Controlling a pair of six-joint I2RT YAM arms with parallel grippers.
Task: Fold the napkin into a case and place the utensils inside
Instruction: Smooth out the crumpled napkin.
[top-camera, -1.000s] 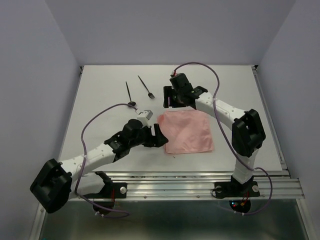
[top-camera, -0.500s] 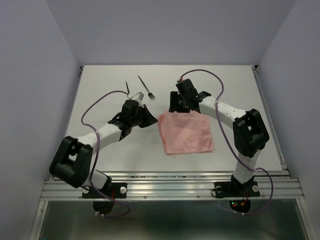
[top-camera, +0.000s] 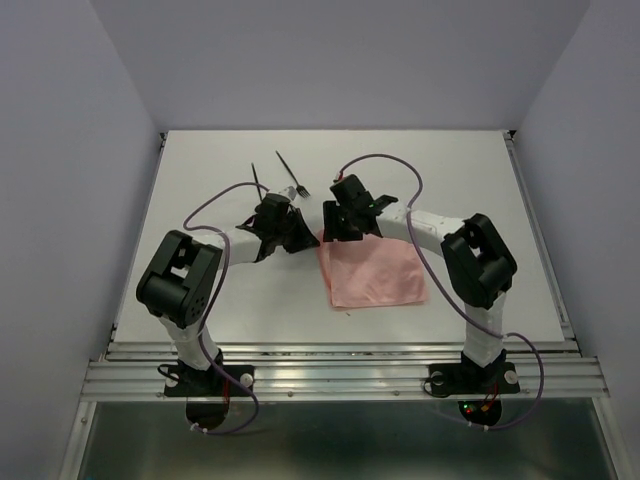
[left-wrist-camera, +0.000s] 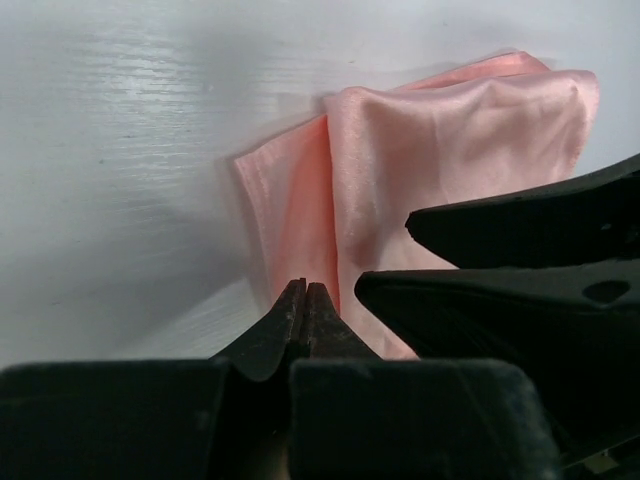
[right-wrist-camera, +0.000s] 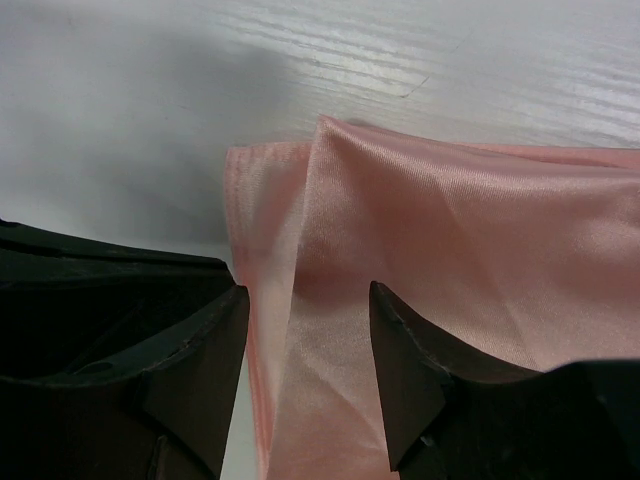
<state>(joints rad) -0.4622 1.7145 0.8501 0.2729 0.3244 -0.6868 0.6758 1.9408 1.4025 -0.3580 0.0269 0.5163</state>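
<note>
Napkin (top-camera: 378, 272) is laid flat on the table (top-camera: 460, 180), right of centre, in the nearer half. It is roughly square, and no narrow case is formed yet. The far-left corner is rucked up: two layers and a raised crease are seen there in both wrist views.

Handling, judged:
- Thin, satiny, very light, no stiffness.
- The sheen suggests low friction, so slip through the pads is expected unless the pinch is deep.
- Shape is not held. Any lifted edge is expected to droop and drag the rest along.
- Damage is not a concern. Stray wrinkles and a skewed fold are.

Grip point: the far-left corner, taken past the hem so both layers are caught, not just the top one. A second hold on the same edge is advised so the fold line is kept straight.

Left pincer (left-wrist-camera: 305, 298): clenched, tips together, set at the cloth's left edge. Whether any hem is caught cannot be told.

Right pincer (right-wrist-camera: 308, 300): released, jaws set either side of the raised crease at that same corner. Cloth is between them but not clamped.

Fork (top-camera: 291, 175) and spoon (top-camera: 257, 180) are seen on the table beyond the left arm, apart from the napkin. The spoon bowl is hidden by that arm. Both are judged slim, rigid and light, best taken mid-handle.
</note>
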